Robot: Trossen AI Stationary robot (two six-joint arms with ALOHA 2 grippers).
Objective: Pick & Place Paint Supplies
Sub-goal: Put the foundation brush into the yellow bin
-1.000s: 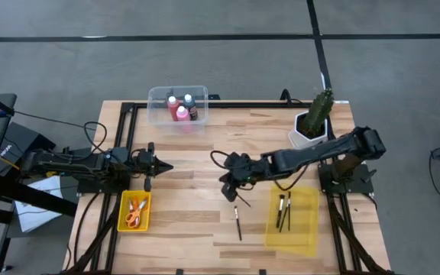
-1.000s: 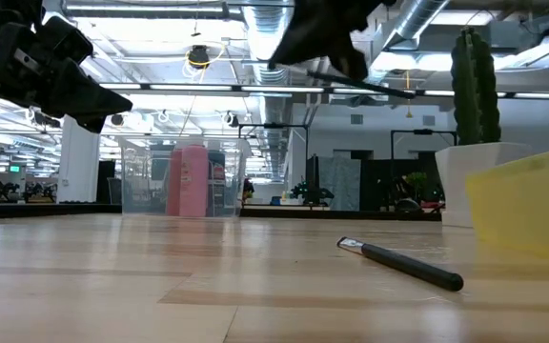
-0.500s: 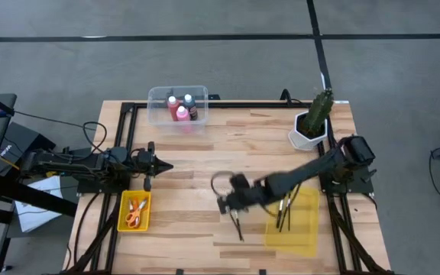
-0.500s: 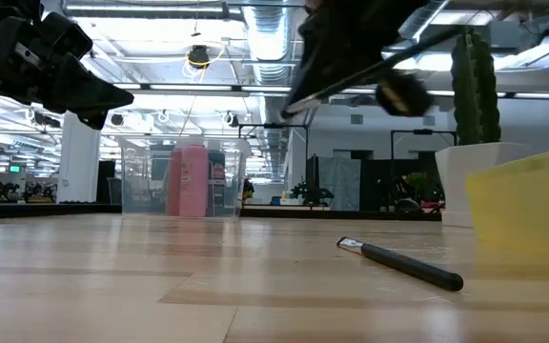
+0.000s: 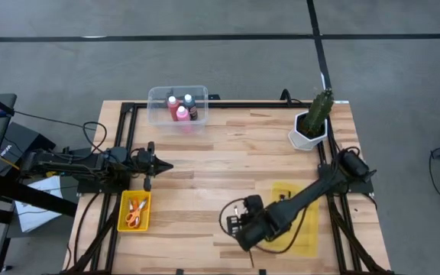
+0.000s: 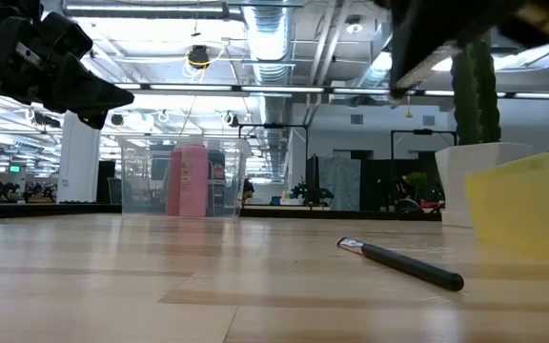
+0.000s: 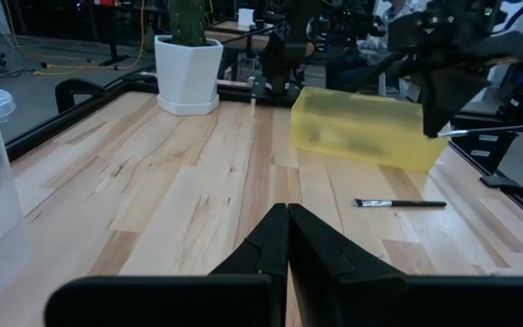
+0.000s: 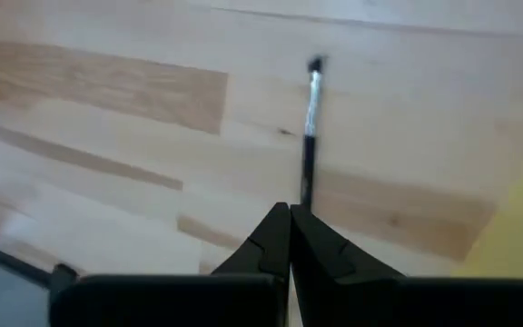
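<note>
My right gripper (image 5: 244, 233) hangs over the table's near middle, beside the yellow tray (image 5: 305, 229), shut on a thin dark brush (image 8: 309, 136). It also shows in the left wrist view (image 7: 439, 113). A second brush (image 6: 403, 264) lies flat on the wood (image 7: 399, 203); the arm hides it from above. The red, pink and dark bottles (image 5: 182, 107) stand in a clear bin. One pair of scissors (image 5: 134, 212) lies in a small yellow bin. My left gripper (image 5: 159, 166) waits shut at the table's left side. My right gripper pinches the brush's dark handle (image 8: 303, 189) between its two shut fingers. The brush sticks out sideways from the fingertips, toward the near edge. It is lifted clear of the table (image 7: 493, 132).
A green plant in a white pot (image 5: 312, 122) stands at the far right corner. The clear bin (image 5: 159, 111) sits at the far edge, the small yellow bin (image 5: 122, 221) near the left. Bare wood spreads across the middle (image 5: 205, 176).
My right gripper has swung from the table's middle toward the near edge and slightly right, staying shut on the brush the whole way. The brush on the table has not moved.
</note>
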